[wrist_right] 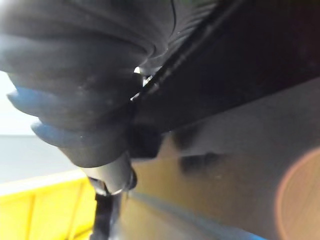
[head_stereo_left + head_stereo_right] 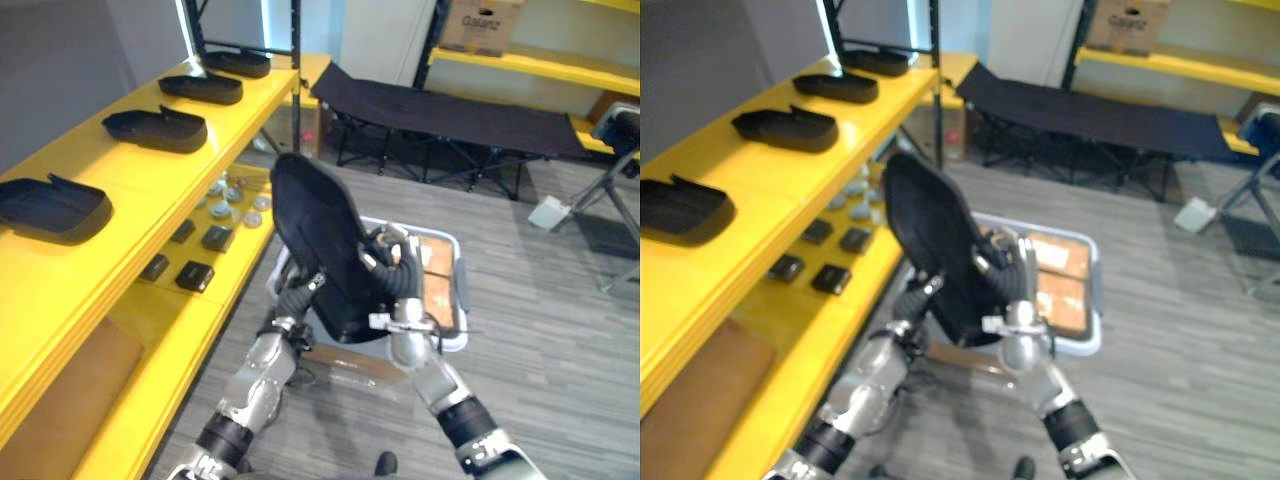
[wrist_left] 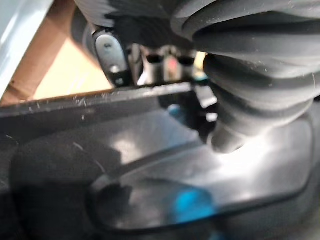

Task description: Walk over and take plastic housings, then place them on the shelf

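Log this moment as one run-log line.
housing: upright between left hand and right hand | bin: behind it | shelf: four shelved housings on top

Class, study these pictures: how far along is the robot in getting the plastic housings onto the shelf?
Done: four black housings lie in a row on the yellow top shelf. In hand: another housing is held upright between the left hand and right hand, above the grey bin on the floor. Left: setting it on the shelf, which has bare room between those already there.
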### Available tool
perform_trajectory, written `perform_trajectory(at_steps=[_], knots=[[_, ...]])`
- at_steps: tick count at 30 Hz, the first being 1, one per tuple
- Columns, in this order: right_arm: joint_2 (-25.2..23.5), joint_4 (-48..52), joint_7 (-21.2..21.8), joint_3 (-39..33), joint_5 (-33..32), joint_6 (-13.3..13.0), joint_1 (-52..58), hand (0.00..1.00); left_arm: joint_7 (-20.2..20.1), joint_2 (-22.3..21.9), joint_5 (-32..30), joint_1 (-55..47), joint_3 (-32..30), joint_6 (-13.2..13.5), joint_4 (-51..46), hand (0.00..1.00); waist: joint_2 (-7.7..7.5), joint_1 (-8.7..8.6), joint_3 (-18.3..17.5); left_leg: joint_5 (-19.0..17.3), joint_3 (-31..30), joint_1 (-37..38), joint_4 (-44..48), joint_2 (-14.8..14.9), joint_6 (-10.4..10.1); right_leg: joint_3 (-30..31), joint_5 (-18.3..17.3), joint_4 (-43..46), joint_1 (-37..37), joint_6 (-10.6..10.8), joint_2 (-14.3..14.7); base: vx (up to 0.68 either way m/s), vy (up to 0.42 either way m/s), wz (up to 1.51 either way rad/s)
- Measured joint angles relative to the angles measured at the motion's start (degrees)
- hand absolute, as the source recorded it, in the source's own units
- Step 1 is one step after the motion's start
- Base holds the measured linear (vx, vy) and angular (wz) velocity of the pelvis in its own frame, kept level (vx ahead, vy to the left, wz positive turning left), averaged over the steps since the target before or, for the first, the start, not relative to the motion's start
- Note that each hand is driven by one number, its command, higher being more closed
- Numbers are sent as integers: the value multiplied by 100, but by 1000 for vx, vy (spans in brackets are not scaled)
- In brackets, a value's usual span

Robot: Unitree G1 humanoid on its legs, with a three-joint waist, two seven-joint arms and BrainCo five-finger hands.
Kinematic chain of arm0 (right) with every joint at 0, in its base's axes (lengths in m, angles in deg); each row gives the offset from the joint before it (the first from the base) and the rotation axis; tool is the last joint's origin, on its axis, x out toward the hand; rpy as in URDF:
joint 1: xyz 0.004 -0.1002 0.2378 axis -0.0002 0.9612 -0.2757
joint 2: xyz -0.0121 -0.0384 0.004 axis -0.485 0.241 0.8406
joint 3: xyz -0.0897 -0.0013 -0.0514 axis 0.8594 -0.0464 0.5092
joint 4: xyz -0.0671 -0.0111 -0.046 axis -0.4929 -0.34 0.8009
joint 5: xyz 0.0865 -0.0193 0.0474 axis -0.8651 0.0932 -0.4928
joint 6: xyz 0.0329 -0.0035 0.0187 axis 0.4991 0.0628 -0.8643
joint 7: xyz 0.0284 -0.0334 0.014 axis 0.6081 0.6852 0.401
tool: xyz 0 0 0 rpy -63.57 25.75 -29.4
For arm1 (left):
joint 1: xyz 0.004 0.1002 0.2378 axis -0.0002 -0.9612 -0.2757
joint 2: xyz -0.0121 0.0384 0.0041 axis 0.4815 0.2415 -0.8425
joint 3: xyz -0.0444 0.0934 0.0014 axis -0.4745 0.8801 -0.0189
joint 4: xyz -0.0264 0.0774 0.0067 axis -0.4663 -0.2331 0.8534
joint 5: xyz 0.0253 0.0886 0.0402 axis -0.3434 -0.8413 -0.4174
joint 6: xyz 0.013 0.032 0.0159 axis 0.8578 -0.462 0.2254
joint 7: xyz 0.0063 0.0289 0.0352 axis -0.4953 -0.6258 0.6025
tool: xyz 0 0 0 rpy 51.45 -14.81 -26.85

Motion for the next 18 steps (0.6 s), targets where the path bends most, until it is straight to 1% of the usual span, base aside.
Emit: perform_trajectory(at_steps=[1, 3, 4, 6, 7, 9, 12, 13, 15, 16, 18], knots=[[4, 86, 11, 30, -54, -42, 105, 0, 61, -58, -120, -43, -154, 82, -98, 100, 11, 0, -15, 0, 2, 1, -2, 3, 0, -1, -1, 1, 0, -2, 4, 0, 0, 0], [-5, 569, 80, 111, -269, -157, 548, 0, 368, -156, -610, -59, -716, 329, -529, 100, 79, -2, -66, -1, 18, 29, -24, 2, -1, -2, -1, 2, 5, -2, 6, 0, 0, -2], [-3, 728, 99, 82, -364, -185, 649, 0, 443, -158, -752, -65, -879, 398, -628, 100, 96, -5, -77, -2, 27, 50, -34, 2, -1, 2, -1, 2, 11, -2, 6, 0, 0, -7], [7, 1438, 98, -379, -626, -225, 993, 0, 749, -186, -1205, -105, -1533, 660, -870, 100, 146, -34, -148, -7, 61, 114, -57, 2, -4, 10, -21, 0, 41, -12, 8, 0, 2, -7], [20, 1653, 100, -627, -720, -234, 1073, 0, 840, -160, -1363, -166, -1759, 725, -910, 100, 156, -43, -163, -8, 86, 175, -79, 2, -5, 21, -39, -4, 69, -15, 9, -3, 6, -7], [63, 2107, 145, -1288, -997, -235, 1309, 0, 898, -5, -1579, -440, -2145, 770, -940, 100, 179, -97, -289, -44, 113, 216, -93, 4, -20, 23, -134, -48, 83, -13, 8, -9, 10, -7], [142, 2558, 286, -2185, -1331, -234, 1642, 0, 859, 182, -1894, -810, -2345, 763, -991, 100, 193, -118, -348, -93, 154, 262, -94, 8, -49, 25, -150, -49, 94, -19, 7, 9, 11, -6], [149, 2619, 323, -2338, -1378, -224, 1700, 0, 847, 202, -1969, -868, -2352, 759, -1013, 100, 196, -127, -349, -95, 157, 262, -95, 8, -50, 25, -150, -49, 93, -18, 7, 0, 0, 0], [158, 2701, 509, -2728, -1563, -178, 1879, 0, 822, 195, -2083, -1039, -2394, 746, -1140, 100, 206, -173, -350, -102, 167, 262, -96, 9, -51, 27, -153, -49, 87, -16, 7, 0, 0, 0], [154, 2699, 760, -2980, -1815, -76, 2035, 0, 817, 189, -2095, -1202, -2395, 720, -1323, 100, 225, -251, -350, -107, 177, 262, -96, 10, -41, 31, -161, -49, 84, -9, 7, 0, 0, 0], [117, 2667, 1006, -3240, -2071, 56, 2302, 0, 813, 176, -2137, -1356, -2406, 714, -1499, 100, 270, -278, -357, -120, 205, 265, -95, 12, -33, 43, -166, -48, 72, -7, 7, 33, 15, -6]])
